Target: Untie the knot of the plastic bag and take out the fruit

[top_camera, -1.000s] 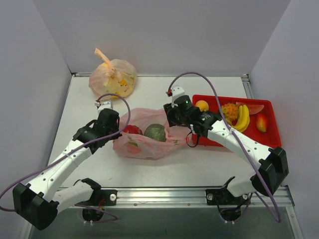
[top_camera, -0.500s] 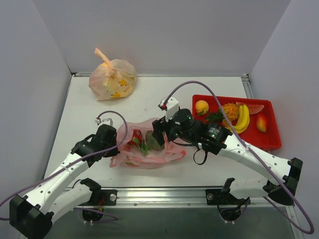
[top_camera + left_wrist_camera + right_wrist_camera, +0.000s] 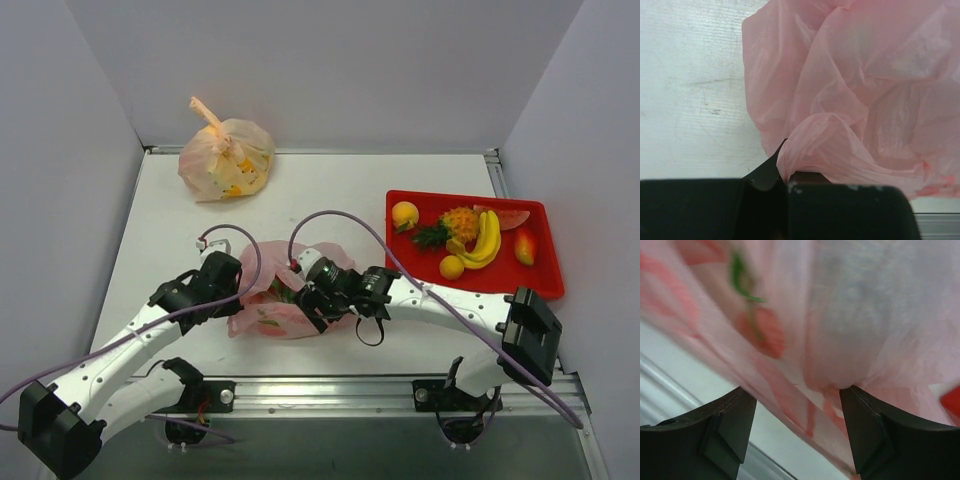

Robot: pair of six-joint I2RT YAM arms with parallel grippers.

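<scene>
The pink plastic bag (image 3: 262, 312) lies crumpled near the table's front, between my two grippers. No tied knot shows on it. My left gripper (image 3: 234, 287) is at the bag's left edge and is shut on a fold of pink plastic (image 3: 805, 150). My right gripper (image 3: 312, 297) is pushed against the bag's right side, its jaws open with printed plastic (image 3: 805, 340) draped between the fingers (image 3: 730, 425). A bit of red and green fruit (image 3: 283, 291) shows at the bag's mouth. A pineapple (image 3: 459, 222) and a banana bunch (image 3: 487, 238) lie in the red tray (image 3: 540, 285).
The tray at the right also holds two oranges (image 3: 405, 213), a watermelon slice (image 3: 511, 217) and a small red fruit (image 3: 525, 246). A paler orange bag (image 3: 226, 158), tied, stands at the back left. The table's metal front rail (image 3: 330, 385) is close below the bag.
My right arm has swung left and toward the front, from the tray's side down to the bag. The bag has slid slightly forward and bunched up. My left gripper has moved with it.
</scene>
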